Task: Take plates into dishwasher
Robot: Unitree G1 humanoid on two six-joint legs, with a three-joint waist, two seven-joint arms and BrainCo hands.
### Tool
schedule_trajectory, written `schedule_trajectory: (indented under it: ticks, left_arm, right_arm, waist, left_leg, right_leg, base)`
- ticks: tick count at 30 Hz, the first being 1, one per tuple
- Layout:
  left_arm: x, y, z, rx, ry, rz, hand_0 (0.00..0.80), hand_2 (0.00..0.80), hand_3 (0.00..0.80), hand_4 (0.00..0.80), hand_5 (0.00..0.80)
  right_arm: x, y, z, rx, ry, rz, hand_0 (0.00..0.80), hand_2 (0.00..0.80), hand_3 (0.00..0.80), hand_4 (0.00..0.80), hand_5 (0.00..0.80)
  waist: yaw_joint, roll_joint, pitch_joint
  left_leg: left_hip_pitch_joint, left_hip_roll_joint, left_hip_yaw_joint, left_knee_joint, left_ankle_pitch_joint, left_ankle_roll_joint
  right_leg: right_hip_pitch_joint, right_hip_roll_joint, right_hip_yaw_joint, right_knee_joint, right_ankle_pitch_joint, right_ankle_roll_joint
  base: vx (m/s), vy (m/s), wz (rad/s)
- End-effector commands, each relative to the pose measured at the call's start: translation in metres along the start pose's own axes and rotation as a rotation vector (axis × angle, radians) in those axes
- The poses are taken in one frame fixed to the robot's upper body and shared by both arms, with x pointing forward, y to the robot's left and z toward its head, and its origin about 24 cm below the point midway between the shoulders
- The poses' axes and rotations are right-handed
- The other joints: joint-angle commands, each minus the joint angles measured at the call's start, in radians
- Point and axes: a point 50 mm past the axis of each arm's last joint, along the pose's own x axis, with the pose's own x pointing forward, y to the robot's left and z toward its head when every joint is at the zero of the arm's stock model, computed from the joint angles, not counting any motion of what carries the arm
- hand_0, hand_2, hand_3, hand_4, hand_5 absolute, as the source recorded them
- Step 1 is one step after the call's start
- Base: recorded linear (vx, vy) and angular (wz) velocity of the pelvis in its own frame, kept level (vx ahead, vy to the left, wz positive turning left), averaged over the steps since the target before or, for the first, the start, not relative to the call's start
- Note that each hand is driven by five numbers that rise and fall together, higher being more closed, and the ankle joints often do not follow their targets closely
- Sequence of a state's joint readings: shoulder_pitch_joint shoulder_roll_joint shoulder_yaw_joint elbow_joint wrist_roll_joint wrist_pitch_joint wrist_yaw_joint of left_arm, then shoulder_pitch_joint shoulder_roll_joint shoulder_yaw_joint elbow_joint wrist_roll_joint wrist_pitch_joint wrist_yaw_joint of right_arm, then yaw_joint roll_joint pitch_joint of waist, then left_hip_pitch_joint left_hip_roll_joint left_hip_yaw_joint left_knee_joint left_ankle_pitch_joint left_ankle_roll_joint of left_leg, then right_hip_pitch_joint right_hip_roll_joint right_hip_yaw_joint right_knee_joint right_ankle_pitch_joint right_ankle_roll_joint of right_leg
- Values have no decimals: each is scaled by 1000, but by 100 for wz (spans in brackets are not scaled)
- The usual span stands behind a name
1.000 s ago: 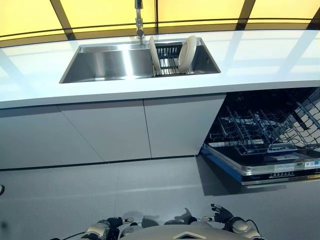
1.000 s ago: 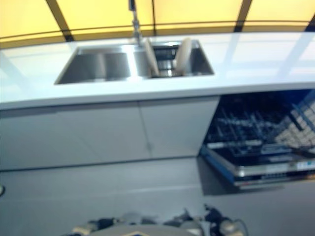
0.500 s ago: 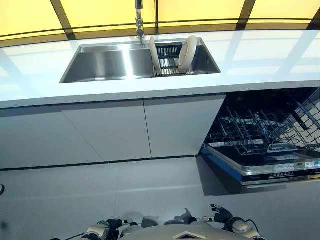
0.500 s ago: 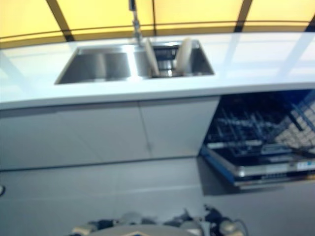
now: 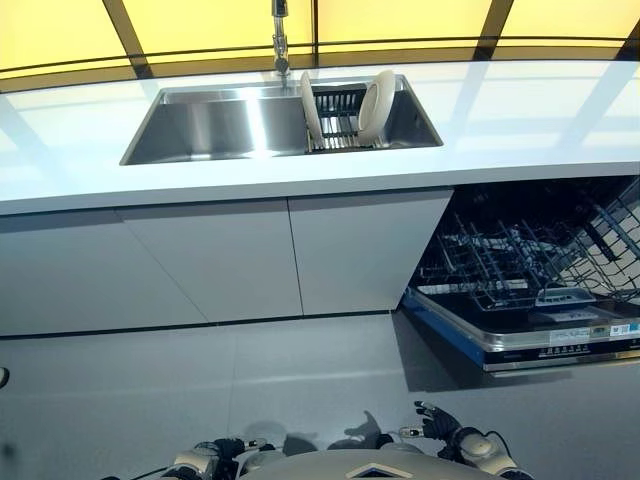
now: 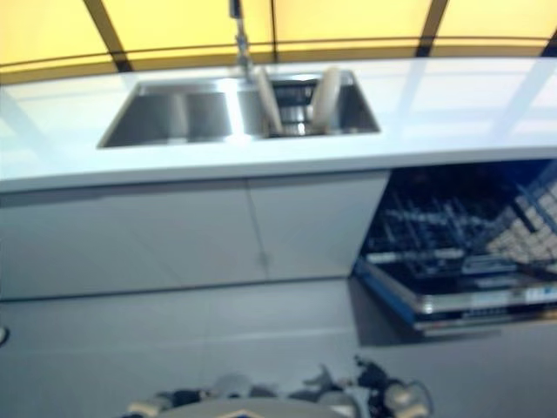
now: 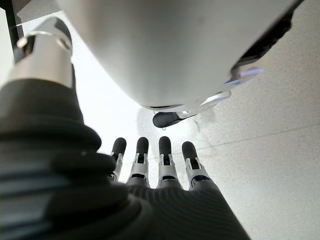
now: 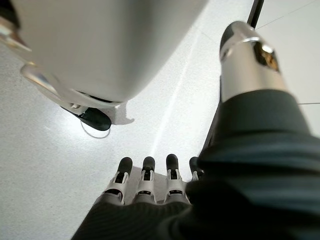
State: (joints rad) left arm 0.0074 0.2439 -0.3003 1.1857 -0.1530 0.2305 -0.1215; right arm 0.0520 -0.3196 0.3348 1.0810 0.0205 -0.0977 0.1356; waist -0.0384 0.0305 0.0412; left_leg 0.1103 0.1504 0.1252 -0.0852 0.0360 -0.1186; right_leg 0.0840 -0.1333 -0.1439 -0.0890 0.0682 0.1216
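Two pale plates stand on edge in a dark dish rack (image 5: 338, 122) inside the steel sink (image 5: 215, 125): one plate (image 5: 309, 106) at the rack's left, the other plate (image 5: 377, 103) at its right. The dishwasher (image 5: 523, 268) under the counter's right part stands open, its wire rack pulled out over the lowered door (image 5: 520, 338). My left hand (image 5: 205, 459) and right hand (image 5: 446, 430) hang low near my body, far from the sink. In the wrist views the left hand's fingers (image 7: 142, 152) and the right hand's fingers (image 8: 148, 170) are straight over bare floor, holding nothing.
A tap (image 5: 279, 40) rises behind the sink. The white counter (image 5: 520, 120) runs the full width, with shut cabinet doors (image 5: 220, 260) below it. Grey floor (image 5: 200, 380) lies between me and the cabinets. The dishwasher door juts out over the floor at right.
My right hand has shifted slightly at the bottom of the view. The plates, sink and dishwasher are as before.
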Motion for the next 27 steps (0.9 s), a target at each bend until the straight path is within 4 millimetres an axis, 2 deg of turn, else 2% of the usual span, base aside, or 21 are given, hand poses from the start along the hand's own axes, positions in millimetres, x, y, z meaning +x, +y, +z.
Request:
schedule_trajectory:
  ticks: [1, 4, 5, 6, 9, 12, 13, 14, 15, 16, 17, 18, 19, 20, 22, 24, 25, 27]
  left_arm:
    - [-3, 12, 18, 7, -26, 36, 0, 0, 0, 0, 0]
    - [-5, 20, 22, 24, -29, 52, 0, 0, 0, 0, 0]
    - [-7, 25, 22, 29, -29, 61, 0, 0, 0, 0, 0]
    - [-9, 28, 23, 30, -29, 66, 0, 0, 0, 0, 0]
    - [-12, 37, 27, 17, -48, 84, 0, 0, 0, 0, 0]
    - [-12, 36, 35, -3, -102, 111, 0, 0, 0, 0, 0]
    - [-12, 35, 35, -17, -113, 113, 0, 0, 0, 0, 0]
    - [-12, 34, 33, -45, -115, 112, 0, 0, 0, 0, 0]
    - [-12, 33, 31, -59, -116, 118, 0, 0, 0, 0, 0]
    - [-11, 31, 28, -75, -118, 123, 0, 0, 0, 0, 0]
    - [-11, 30, 25, -82, -114, 123, 0, 0, 0, 0, 0]
    - [-11, 30, 23, -83, -112, 122, 0, 0, 0, 0, 0]
    - [-10, 29, 18, -82, -99, 109, 0, 0, 0, 0, 0]
    - [-9, 27, 13, -73, -87, 99, 0, 0, 0, 0, 0]
    - [-7, 22, 1, -52, -74, 93, 0, 0, 0, 0, 0]
    - [-5, 19, -8, -56, -63, 83, 0, 0, 0, 0, 0]
    - [-5, 20, -12, -75, -58, 79, 0, 0, 0, 0, 0]
    - [-5, 24, -13, -95, -60, 73, 0, 0, 0, 0, 0]
  right_arm:
    - [7, 0, 45, 2, -176, 28, 0, 0, 0, 0, 0]
    - [0, -12, 81, 12, -343, 39, 0, 0, 0, 0, 0]
    - [-9, -19, 103, 3, -441, 36, 0, 0, 0, 0, 0]
    - [-16, -25, 118, -6, -502, 37, 0, 0, 0, 0, 0]
    - [-39, -41, 150, -61, -681, 17, 0, 0, 0, 0, 0]
    - [-56, -55, 172, -110, -797, 1, 0, 0, 0, 0, 0]
    - [-63, -58, 180, -115, -844, 2, 0, 0, 0, 0, 0]
    - [-69, -61, 187, -113, -886, -3, 0, 0, 0, 0, 0]
    - [-75, -63, 192, -106, -921, -5, 0, 0, 0, 0, 0]
    - [-82, -65, 200, -94, -981, -6, 0, 0, 0, 0, 0]
    - [-88, -65, 208, -103, -1036, -15, 0, 0, 0, 0, 0]
    - [-91, -65, 211, -105, -1049, -18, 0, 0, 0, 0, 0]
    - [-107, -70, 229, -115, -1144, -38, 0, 0, 0, 0, 0]
    - [-120, -74, 240, -108, -1210, -53, 0, 0, 0, 0, 0]
    - [-148, -84, 265, -112, -1324, -61, 0, 0, 0, 0, 0]
    - [-170, -93, 285, -127, -1411, -71, 0, 0, 0, 0, 0]
    - [-182, -100, 295, -133, -1451, -78, 0, 0, 0, 0, 0]
    - [-201, -109, 308, -137, -1505, -149, 0, 0, 0, 0, 0]
  waist:
    - [2, -52, 54]
    - [2, -58, 63]
    - [0, -62, 67]
    - [-4, -63, 69]
    - [-20, -68, 82]
    - [-22, -94, 106]
    - [-15, -105, 118]
    - [-11, -106, 126]
    - [-1, -104, 134]
    - [17, -92, 145]
    - [32, -79, 151]
    - [38, -73, 155]
    - [58, -49, 159]
    - [73, -30, 155]
    - [112, -12, 148]
    - [134, -13, 140]
    - [132, -16, 130]
    - [131, -17, 104]
  left_leg:
    - [10, -108, -8, 18, -41, 107]
    - [14, -101, -15, 34, -43, 107]
    - [12, -96, -18, 44, -46, 108]
    - [10, -94, -20, 55, -49, 108]
    - [-9, -78, -24, 119, -69, 104]
    - [-82, -63, -32, 332, -88, 90]
    - [-131, -62, -34, 448, -71, 88]
    - [-174, -60, -28, 514, -43, 85]
    - [-220, -74, -33, 550, -26, 88]
    - [-274, -103, -38, 535, 4, 88]
    - [-298, -111, -33, 501, 27, 85]
    - [-301, -104, -25, 474, 41, 79]
    - [-308, -80, -5, 362, 114, 53]
    - [-321, -64, -10, 283, 175, 32]
    - [-344, -34, -60, 107, 279, -4]
    - [-348, -19, -67, 39, 291, -14]
    - [-339, -19, -47, 41, 252, -1]
    - [-323, -16, -20, 57, 228, 8]
  right_leg:
    - [9, 46, -15, 97, -67, -34]
    - [11, 50, -16, 122, -81, -42]
    - [9, 55, -14, 132, -88, -48]
    - [6, 60, -9, 139, -92, -55]
    - [-15, 71, 3, 170, -110, -76]
    - [-21, 67, 11, 179, -110, -109]
    - [-18, 62, 10, 176, -106, -122]
    - [-14, 65, 12, 176, -103, -131]
    - [-6, 71, 26, 178, -102, -135]
    - [10, 85, 52, 177, -106, -134]
    - [28, 98, 65, 173, -113, -131]
    - [37, 103, 65, 170, -117, -129]
    - [67, 121, 61, 157, -128, -122]
    - [91, 135, 66, 147, -137, -116]
    - [158, 141, 112, 128, -166, -104]
    - [210, 129, 140, 126, -205, -103]
    - [219, 120, 147, 130, -222, -101]
    - [236, 104, 140, 142, -248, -95]
  base:
    - [22, -112, 5]
    - [7, -141, 7]
    - [-12, -155, 5]
    - [-18, -148, 2]
    - [-51, -166, 2]
    - [-25, -162, 3]
    - [35, -173, 2]
    - [70, -131, -3]
    - [137, -53, -10]
    - [192, 3, -18]
    - [189, 34, -25]
    - [277, 69, -61]
    - [340, 106, -75]
    - [456, 145, -96]
    - [420, 142, -71]
    - [339, 161, 8]
    - [319, 210, -14]
    - [248, 169, -25]
